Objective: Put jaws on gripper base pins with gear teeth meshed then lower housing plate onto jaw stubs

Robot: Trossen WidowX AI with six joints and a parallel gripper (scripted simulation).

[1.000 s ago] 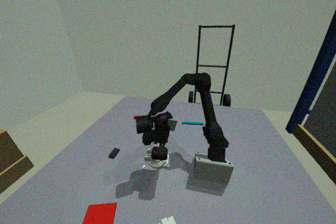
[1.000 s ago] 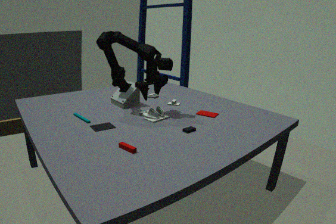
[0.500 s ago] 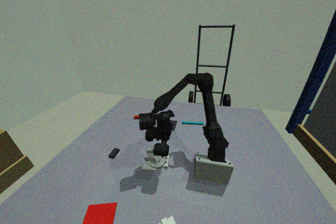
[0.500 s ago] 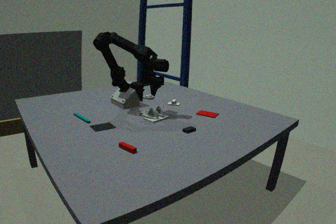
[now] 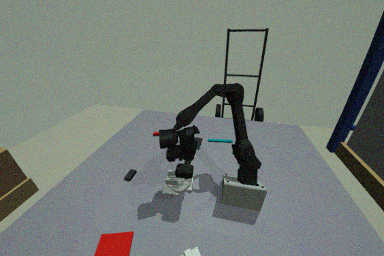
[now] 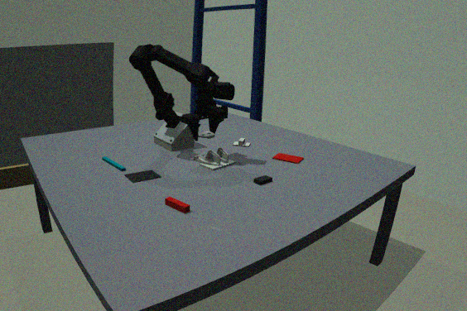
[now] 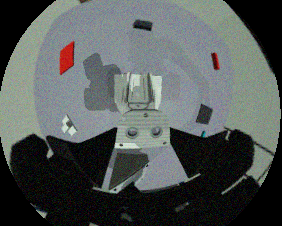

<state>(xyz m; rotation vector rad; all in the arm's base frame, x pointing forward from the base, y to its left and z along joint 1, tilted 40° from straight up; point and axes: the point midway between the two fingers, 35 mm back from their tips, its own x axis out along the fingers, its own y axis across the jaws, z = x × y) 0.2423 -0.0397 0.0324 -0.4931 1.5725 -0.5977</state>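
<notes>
My gripper (image 6: 204,136) (image 7: 142,129) is shut on the housing plate (image 6: 207,134) (image 7: 145,121), a pale ribbed plate with two round holes. The plate hangs above the table between the fingertips, on the robot-mount side of the gripper base. The pale gripper base (image 6: 214,167) (image 7: 158,93) lies on the table. Two jaws (image 6: 213,157) (image 7: 131,89) stand side by side on it. In the wrist view the held plate's far edge overlaps the near edge of the base. Whether the gear teeth mesh is too small to tell; the jaw stubs cannot be made out.
The robot mount (image 5: 244,196) (image 6: 175,139) stands near the base. A small white part (image 6: 242,142) (image 7: 68,125), a red plate (image 6: 288,158) (image 7: 67,58), a black block (image 6: 262,179) (image 7: 143,25), a red bar (image 6: 177,204), a teal bar (image 6: 113,163) and a dark square (image 6: 142,176) lie around.
</notes>
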